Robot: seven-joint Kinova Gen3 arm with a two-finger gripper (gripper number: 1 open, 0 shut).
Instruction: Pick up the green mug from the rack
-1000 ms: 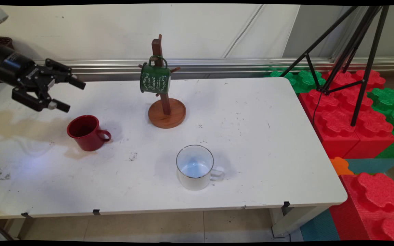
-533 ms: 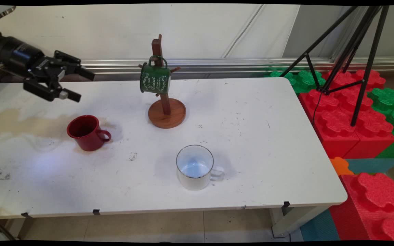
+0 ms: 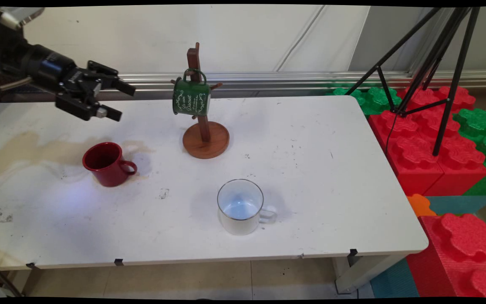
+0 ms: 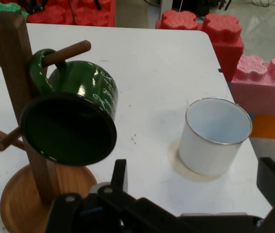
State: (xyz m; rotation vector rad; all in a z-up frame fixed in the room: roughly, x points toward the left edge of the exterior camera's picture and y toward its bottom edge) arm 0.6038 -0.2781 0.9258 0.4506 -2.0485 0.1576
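While the black two-finger gripper (image 3: 120, 101) is held open and empty, three mugs are counted: one red mug (image 3: 107, 164), one white mug (image 3: 240, 207) and one green mug (image 3: 191, 97) hung on one brown wooden stand (image 3: 205, 139).

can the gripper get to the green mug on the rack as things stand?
Probably yes. The gripper is open, up off the table, pointing at the green mug hung on the wooden rack, with nothing between; the red mug sits lower.

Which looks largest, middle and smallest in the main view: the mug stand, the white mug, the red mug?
1. Mug stand, clearly the largest, tallest, with a wide round base.
2. White mug.
3. Red mug.
The white mug stands nearer the camera, so its lead over the red mug may be partly nearness.
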